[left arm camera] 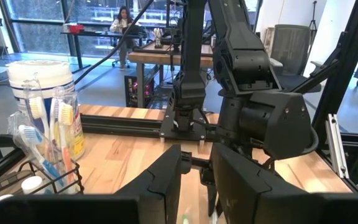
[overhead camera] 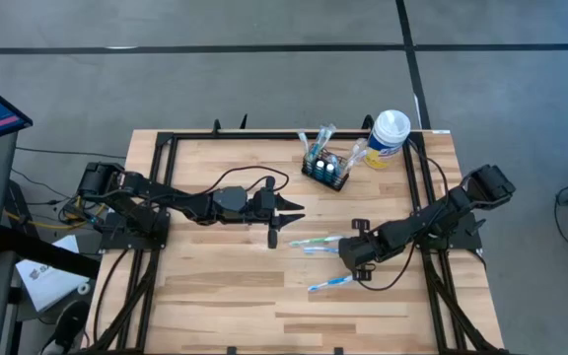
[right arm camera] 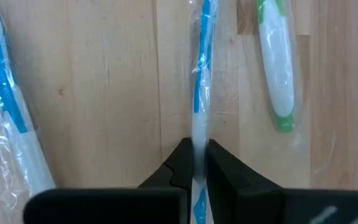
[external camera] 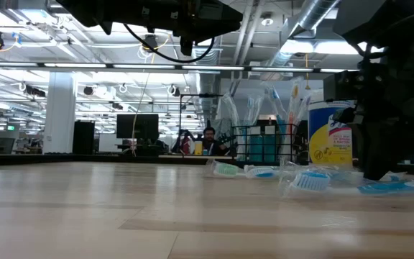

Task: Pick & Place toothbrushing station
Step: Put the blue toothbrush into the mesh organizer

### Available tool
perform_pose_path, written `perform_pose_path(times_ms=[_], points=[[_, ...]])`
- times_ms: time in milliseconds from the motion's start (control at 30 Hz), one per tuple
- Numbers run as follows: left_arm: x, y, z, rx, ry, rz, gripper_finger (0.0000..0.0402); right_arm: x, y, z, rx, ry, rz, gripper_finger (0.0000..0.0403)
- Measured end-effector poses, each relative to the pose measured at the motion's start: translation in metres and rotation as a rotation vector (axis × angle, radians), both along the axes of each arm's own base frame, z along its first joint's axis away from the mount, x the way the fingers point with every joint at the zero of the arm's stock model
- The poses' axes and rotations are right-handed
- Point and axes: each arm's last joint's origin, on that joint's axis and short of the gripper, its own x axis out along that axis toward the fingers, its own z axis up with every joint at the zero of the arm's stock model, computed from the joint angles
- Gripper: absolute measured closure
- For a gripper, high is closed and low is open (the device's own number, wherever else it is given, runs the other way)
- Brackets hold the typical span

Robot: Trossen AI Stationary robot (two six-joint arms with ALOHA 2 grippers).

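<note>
Toothbrushing station, the black mesh caddy, stood at the far edge of the surface just beside a white-lidded canister, several brushes already upright in it. My right jaws were pinched on a wrapped blue toothbrush lying flat, its long axis running straight out from between them. From there the caddy lay away toward the far side, nearer my right arm. My left jaws hovered part open mid-surface, holding nothing. Behind stretched a bright open workshop
</note>
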Motion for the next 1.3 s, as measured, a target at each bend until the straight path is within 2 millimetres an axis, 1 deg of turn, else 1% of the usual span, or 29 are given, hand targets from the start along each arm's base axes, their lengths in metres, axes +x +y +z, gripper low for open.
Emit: perform_pose_path(times_ms=[133, 233, 500, 600, 833, 967, 1133, 1300], points=[[0.000, 0.000, 0.000, 0.000, 0.000, 0.000, 0.0316, -0.001, 0.000, 0.006, 0.012, -0.027, 0.007, 0.0394], [0.000, 0.000, 0.000, 0.000, 0.000, -0.001, 0.0316, -0.006, -0.003, 0.012, 0.006, -0.031, 0.009, 0.0395], [0.000, 0.000, 0.000, 0.000, 0.003, -0.004, 0.0316, -0.015, -0.006, 0.045, -0.022, -0.175, -0.010, 0.0398], [0.000, 0.000, 0.000, 0.000, 0.003, -0.004, 0.0316, -0.022, -0.007, 0.056, -0.046, -0.221, -0.030, 0.0398], [0.000, 0.000, 0.000, 0.000, 0.000, -0.003, 0.0316, -0.037, -0.011, 0.084, -0.083, -0.394, -0.089, 0.0398], [0.000, 0.000, 0.000, 0.000, 0.000, -0.003, 0.0316, -0.043, -0.012, 0.100, -0.110, -0.517, -0.117, 0.0398], [0.000, 0.000, 0.001, -0.001, -0.015, -0.002, 0.0316, -0.045, -0.011, 0.117, -0.134, -0.669, -0.121, 0.0399], [0.000, 0.000, 0.006, -0.005, -0.062, 0.001, 0.0316, -0.040, -0.011, 0.127, -0.148, -0.761, -0.083, 0.0399]])
